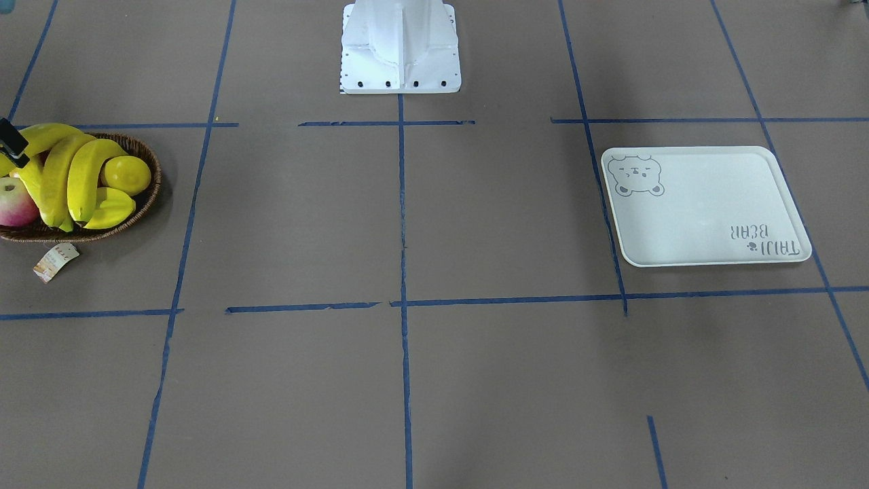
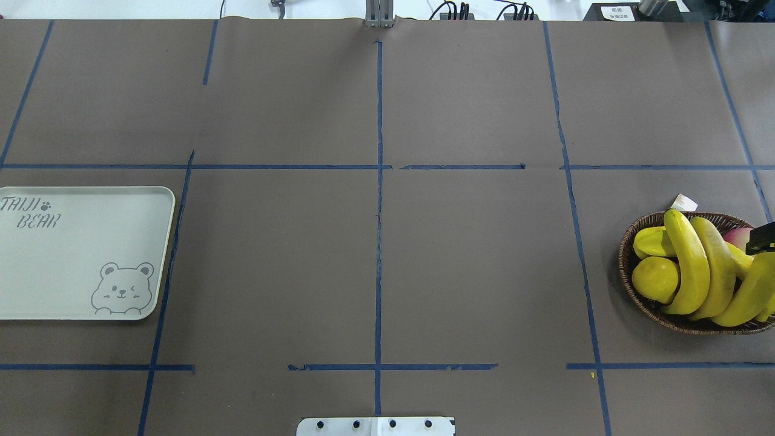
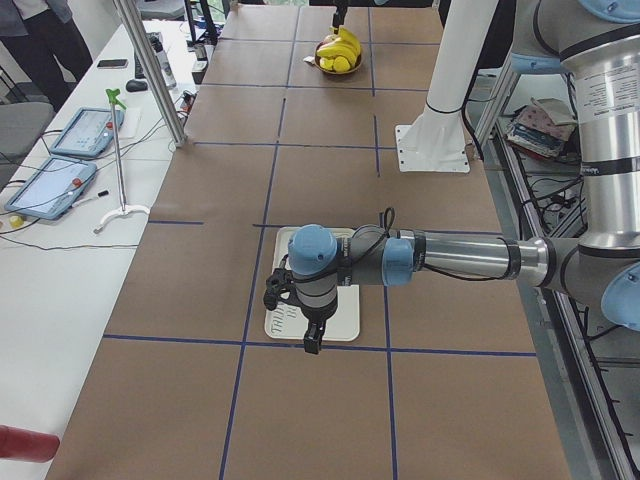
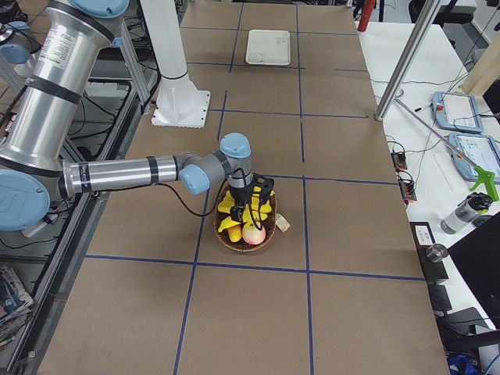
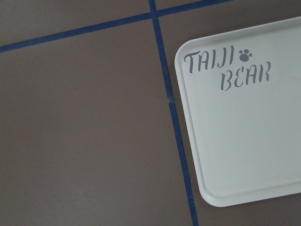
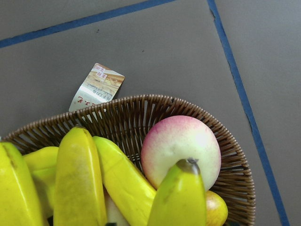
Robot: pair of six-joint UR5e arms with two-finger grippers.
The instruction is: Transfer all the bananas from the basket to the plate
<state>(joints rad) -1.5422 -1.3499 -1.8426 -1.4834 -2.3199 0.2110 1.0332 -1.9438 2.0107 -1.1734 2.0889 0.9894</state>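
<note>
Bananas [image 2: 693,266] lie stacked in the basket [image 2: 626,284], well apart from the plate [image 2: 72,266]. Likely light, stiff and smooth-skinned: grip the topmost across its mid-body. Finger state of right gripper [image 2: 761,240] and left gripper [image 3: 292,320]: cannot tell

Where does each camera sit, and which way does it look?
Front: across the table, facing the robot; shows base, right gripper's edge, basket, plate.
Overhead: behind the robot, looking forward and down; shows base edge, same basket and plate from the opposite side.
Left side: table's left end, looking along it; left arm above plate.
Right side: table's right end; right arm over basket.
Left wrist: looks down at plate corner; no body.
Right wrist: looks down at bananas; no body.
</note>
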